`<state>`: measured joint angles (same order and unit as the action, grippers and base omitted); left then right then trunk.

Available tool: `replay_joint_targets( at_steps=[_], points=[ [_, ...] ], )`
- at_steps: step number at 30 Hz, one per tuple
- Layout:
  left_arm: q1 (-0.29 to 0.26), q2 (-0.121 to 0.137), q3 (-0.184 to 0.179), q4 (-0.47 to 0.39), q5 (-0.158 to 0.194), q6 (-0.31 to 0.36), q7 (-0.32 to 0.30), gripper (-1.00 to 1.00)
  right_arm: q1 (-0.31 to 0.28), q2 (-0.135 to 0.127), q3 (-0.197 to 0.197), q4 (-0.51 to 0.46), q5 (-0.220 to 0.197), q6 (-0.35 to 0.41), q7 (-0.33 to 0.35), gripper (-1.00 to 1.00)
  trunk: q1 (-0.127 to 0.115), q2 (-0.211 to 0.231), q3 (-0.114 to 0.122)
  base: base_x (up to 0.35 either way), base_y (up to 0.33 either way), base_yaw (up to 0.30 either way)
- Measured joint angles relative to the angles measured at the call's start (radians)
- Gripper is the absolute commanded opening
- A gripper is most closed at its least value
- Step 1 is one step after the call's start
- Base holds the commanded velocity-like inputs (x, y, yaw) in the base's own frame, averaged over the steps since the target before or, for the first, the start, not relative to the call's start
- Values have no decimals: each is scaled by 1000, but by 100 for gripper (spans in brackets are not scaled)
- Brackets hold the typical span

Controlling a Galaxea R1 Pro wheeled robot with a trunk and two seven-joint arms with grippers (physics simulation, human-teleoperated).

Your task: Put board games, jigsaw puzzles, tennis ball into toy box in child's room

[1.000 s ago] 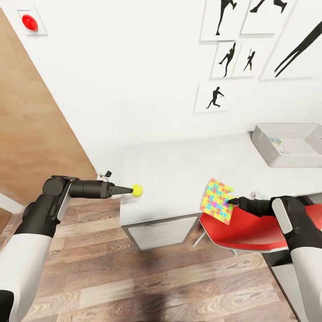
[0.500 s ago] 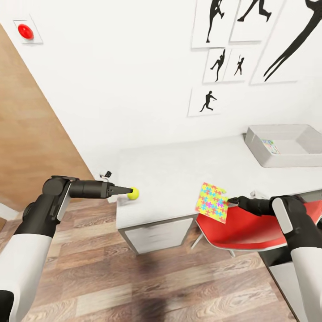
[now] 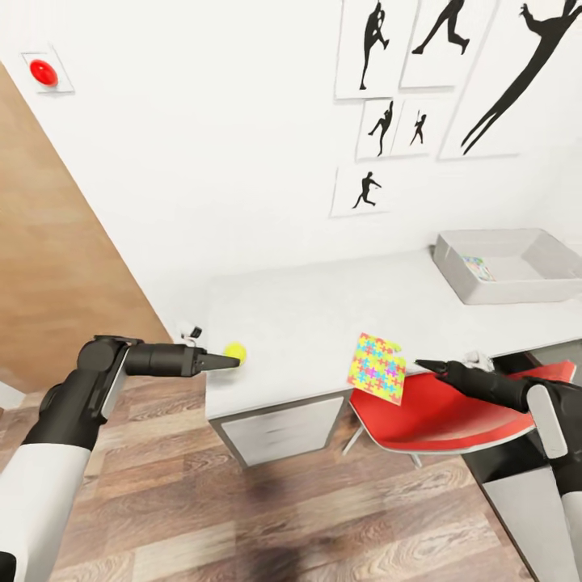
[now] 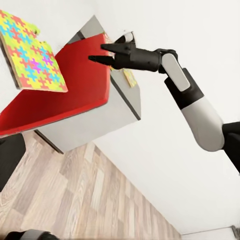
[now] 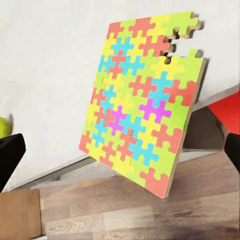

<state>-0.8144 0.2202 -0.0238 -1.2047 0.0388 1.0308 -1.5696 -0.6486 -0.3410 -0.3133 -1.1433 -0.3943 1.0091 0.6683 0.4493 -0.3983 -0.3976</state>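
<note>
the left gripper (image 3: 236,356) is empty, beside the ball (image 3: 235,351) on the table's (image 3: 307,315) near left corner. the right gripper (image 3: 422,366) is spread, apart from the tilting puzzle (image 3: 377,369). judging next: re-grasping it and grasping the ball, then carrying both to the far-right box (image 3: 453,273).

Tabletop (image 3: 323,315): my work surface looks pale, matt, faintly mottled like stone or laminate.
Jigsaw puzzle (image 3: 377,369): a flat board with a smooth, bright printed face and a raw tan edge like wood or card.
Tennis ball (image 3: 235,351): dull yellow-green, no shine.
Toy box (image 3: 453,275): light grey, smooth matt plastic look, at the tabletop's far end.
Chair seat (image 3: 453,412): glossy red plastic, just below the tabletop's edge.
Floor (image 3: 242,501): wood planks with visible grain, low sheen.
My right claw (image 3: 422,366): black, satin-smooth.
My left claw (image 3: 232,361): the same black finish.
</note>
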Motion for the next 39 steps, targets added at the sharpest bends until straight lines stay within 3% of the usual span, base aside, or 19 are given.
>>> replay_joint_targets(
  at_steps=[5,12,15,19,21,29,39],
  points=[
    [46,-3,0,-9,2,-3,0,100,97,8,-85,-75,0,-2,149,100,0,0,8,0,0,-8],
    [101,-4,4,-24,4,-5,0,100,231,14,-142,-160,2,-78,342,100,0,0,19,0,0,-1],
    [117,0,7,-56,36,-2,1,100,283,24,-161,-208,4,-110,429,100,0,0,24,0,0,0],
    [142,5,9,-87,126,-1,2,100,307,61,-180,-257,5,-124,466,100,0,0,30,-5,0,0],
    [148,6,9,-94,152,-2,2,100,311,84,-186,-270,6,-129,473,100,0,0,34,-7,0,0],
    [153,6,6,-98,176,-5,2,100,315,142,-191,-282,17,-167,484,100,0,0,45,-2,0,0],
    [154,6,6,-94,177,-7,2,100,315,158,-191,-280,20,-222,479,100,0,0,48,0,0,0]
  ],
)
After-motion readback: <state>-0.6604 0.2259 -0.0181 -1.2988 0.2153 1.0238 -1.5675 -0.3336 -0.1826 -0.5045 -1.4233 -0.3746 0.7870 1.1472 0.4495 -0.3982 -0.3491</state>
